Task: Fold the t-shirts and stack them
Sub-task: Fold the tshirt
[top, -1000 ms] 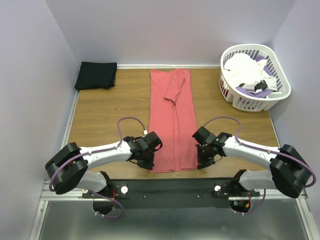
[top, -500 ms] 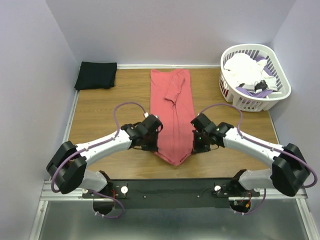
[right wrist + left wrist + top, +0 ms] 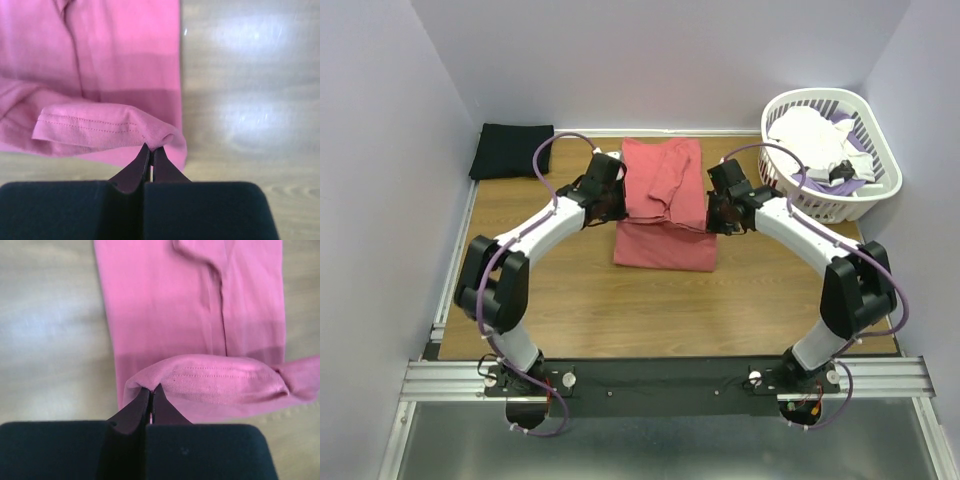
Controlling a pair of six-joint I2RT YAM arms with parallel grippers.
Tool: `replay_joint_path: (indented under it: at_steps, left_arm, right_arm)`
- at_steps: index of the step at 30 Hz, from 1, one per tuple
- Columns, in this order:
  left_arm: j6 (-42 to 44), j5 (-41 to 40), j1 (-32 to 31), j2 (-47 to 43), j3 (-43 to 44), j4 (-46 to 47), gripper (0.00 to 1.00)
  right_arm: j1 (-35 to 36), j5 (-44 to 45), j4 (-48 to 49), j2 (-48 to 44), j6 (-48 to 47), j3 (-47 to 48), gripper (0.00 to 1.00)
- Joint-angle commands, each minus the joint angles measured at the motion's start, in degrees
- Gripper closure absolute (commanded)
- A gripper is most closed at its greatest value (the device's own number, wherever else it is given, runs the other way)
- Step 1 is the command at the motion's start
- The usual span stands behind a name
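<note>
**No Legible Markings**

No text, label, brand, number or sign can be read in any of the views.
</note>
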Motion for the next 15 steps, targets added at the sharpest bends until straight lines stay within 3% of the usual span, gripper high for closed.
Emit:
replay_joint_path:
  at_steps: [1,15]
  left_arm:
    - [4.4,1.4,2.1,6.2,5.4,3.4,1.00]
    - [3.3,1.4,4.9,15.3,10.1,8.2,1.00]
  right_arm:
    - [-2.0,2.2,3.0,5.0,-4.4,4.4,1.00]
    - [-5.9,-0.2,7.1,16.2,-7.3,13.1,1.00]
